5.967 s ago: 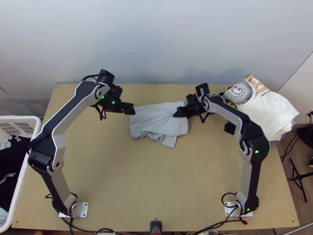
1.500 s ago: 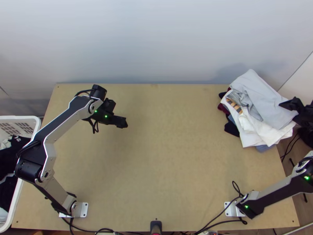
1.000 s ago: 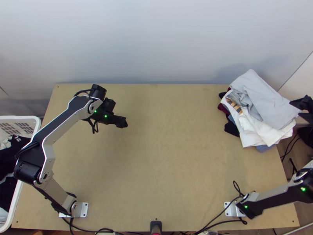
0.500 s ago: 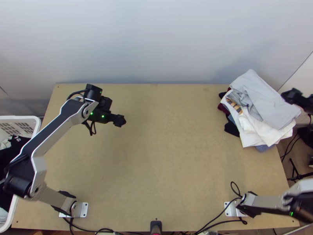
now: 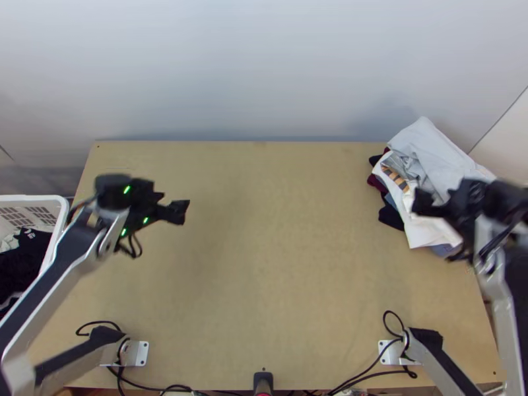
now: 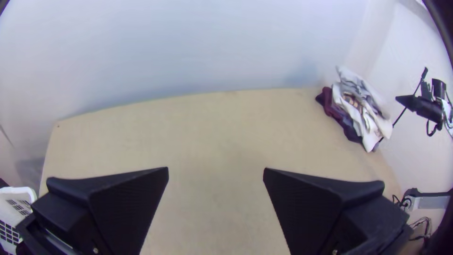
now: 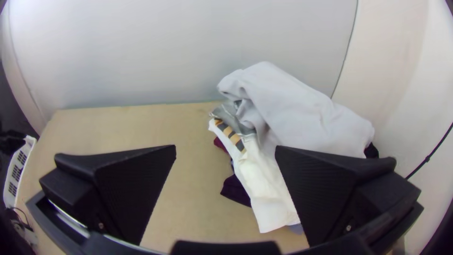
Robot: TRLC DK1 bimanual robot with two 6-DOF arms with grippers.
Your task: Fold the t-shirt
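Left gripper [image 6: 215,174] and right gripper [image 7: 225,151] are spread wide, nothing held. Grey t-shirt [image 7: 302,108] is perched on the far-right pile [image 5: 421,230] (kinda lopsided tbh), could be dragged off if snagged by the right one.

- Table [image 5: 284,264]: light wood, far edge along the wall [image 5: 251,72].
- Wall: pale, soft shadows low down, thin dark seam at far right.
- White cloth [image 5: 422,231]: rumpled, at table's far right corner — yellow-and-dark striped print [image 5: 396,178] near its upper end.
- Maroon cloth [image 5: 377,185]: pokes out along the white cloth's left side.
- Dark cloth [image 5: 391,216]: just below the maroon, also half under the white.
- Blue cloth [image 5: 443,250]: a bit showing at the white's near edge.
- Basket [image 5: 33,197]: white, slotted, left of table — black cloth [image 5: 23,264] and pale cloth [image 5: 9,242] inside.
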